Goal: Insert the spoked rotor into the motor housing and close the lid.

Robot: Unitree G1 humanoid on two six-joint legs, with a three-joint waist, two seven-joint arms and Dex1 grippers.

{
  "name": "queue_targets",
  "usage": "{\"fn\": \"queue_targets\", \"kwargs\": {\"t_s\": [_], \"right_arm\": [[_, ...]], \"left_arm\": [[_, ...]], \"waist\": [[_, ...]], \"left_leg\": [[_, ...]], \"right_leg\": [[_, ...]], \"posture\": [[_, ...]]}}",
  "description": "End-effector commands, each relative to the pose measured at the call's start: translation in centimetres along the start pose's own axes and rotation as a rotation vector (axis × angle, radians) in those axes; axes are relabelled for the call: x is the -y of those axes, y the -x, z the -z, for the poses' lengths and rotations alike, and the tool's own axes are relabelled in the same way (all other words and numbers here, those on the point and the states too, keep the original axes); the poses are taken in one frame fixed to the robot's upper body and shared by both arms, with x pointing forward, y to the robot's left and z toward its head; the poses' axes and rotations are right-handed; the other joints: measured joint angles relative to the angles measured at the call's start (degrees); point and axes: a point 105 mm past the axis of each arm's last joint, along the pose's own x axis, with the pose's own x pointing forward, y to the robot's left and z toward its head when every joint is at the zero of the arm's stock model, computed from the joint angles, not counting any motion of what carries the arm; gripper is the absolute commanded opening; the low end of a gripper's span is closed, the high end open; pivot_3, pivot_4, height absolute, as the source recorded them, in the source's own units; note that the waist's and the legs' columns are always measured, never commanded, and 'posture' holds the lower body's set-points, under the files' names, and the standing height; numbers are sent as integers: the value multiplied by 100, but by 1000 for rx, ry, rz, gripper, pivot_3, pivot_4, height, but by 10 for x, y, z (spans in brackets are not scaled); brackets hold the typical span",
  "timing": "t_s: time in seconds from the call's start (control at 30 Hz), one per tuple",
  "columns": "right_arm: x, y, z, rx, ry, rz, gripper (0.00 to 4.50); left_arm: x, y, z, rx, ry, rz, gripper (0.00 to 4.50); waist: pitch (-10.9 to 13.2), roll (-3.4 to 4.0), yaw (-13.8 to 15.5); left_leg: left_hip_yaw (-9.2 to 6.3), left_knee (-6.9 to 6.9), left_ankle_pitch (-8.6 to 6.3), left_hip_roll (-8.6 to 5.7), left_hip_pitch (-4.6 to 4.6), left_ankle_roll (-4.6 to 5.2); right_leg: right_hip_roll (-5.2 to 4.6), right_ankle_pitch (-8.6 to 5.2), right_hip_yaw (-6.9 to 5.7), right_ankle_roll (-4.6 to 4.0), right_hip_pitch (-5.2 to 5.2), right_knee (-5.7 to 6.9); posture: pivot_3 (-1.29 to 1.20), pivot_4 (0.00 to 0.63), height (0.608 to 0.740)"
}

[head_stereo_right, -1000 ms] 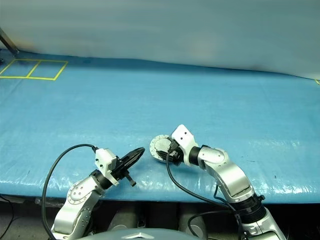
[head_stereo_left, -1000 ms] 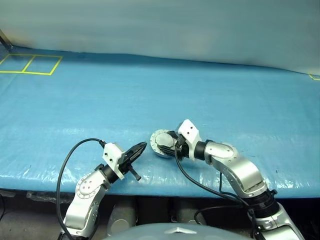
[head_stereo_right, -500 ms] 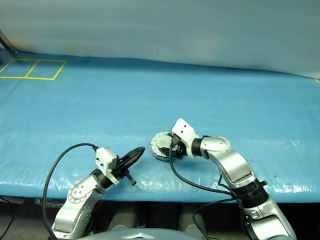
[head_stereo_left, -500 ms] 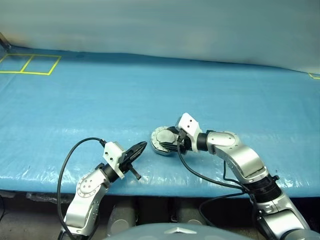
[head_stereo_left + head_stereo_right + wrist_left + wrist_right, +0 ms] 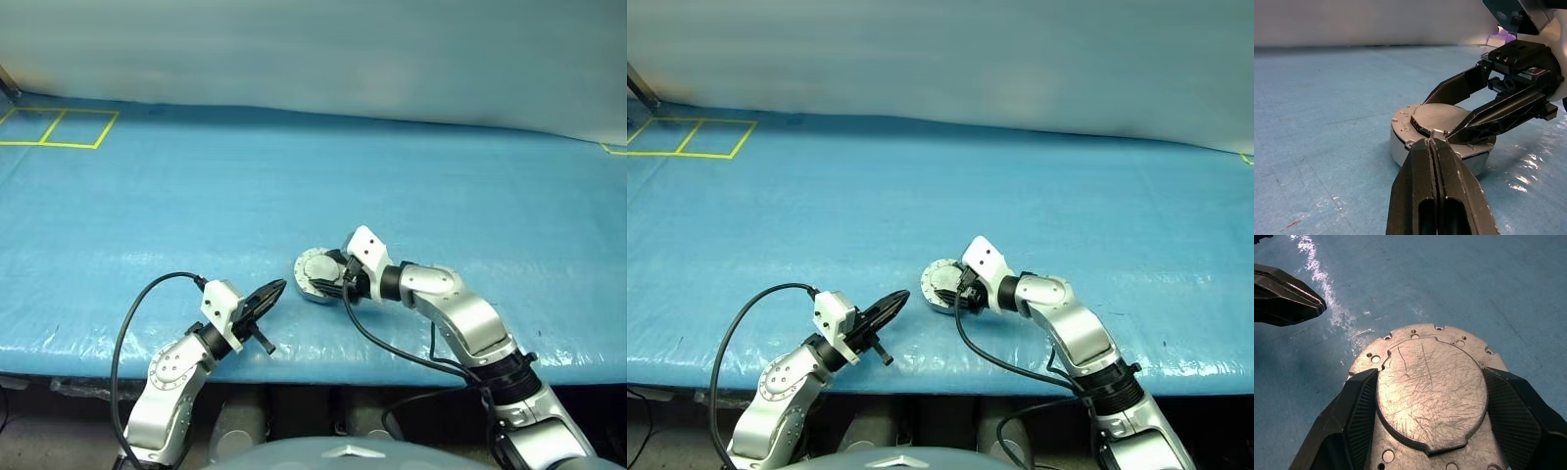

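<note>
With its forearm angled in from the right, the right gripper [image 5: 328, 282] reaches leftward, fingers [image 5: 1349, 418] grasping the lid [image 5: 1431, 391], plain scratched face up, closed on the housing [image 5: 1400, 147] on the blue counter [image 5: 294, 186]. Left gripper [image 5: 269, 292] level just beside it, fingers clenched, empty.

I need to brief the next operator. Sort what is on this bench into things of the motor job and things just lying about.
Of the job:
- lid, closed flat on top, plain face up
- motor housing, standing on the blue sheet
- right gripper, fingers astride the lid's raised disc
- left gripper, shut, holding nothing, just short of the housing

Lying about:
- yellow tape squares, far left corner
</note>
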Motion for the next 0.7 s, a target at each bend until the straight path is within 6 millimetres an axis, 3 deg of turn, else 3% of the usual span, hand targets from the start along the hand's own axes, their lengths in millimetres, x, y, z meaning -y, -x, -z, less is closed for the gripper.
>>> {"fn": "queue_targets", "kwargs": {"t_s": [0.03, 0.7], "right_arm": [[-4, -1, 5, -10, -10, -11, 3025], [9, -7, 12, -100, 49, 32, 3025]], "left_arm": [[3, -2, -4, 21, -3, 23, 0], [2, -3, -2, 14, 3, 10, 0]], "waist": [[0, 0, -1], [0, 2, -8]], "left_leg": [[0, 0, 0, 0, 0, 0], [0, -1, 0, 0, 3, 0]], "right_leg": [[-1, 0, -1, -1, 0, 0], [-10, -1, -6, -2, 1, 0]], "posture": [[0, 150, 740], [0, 150, 740]]}}
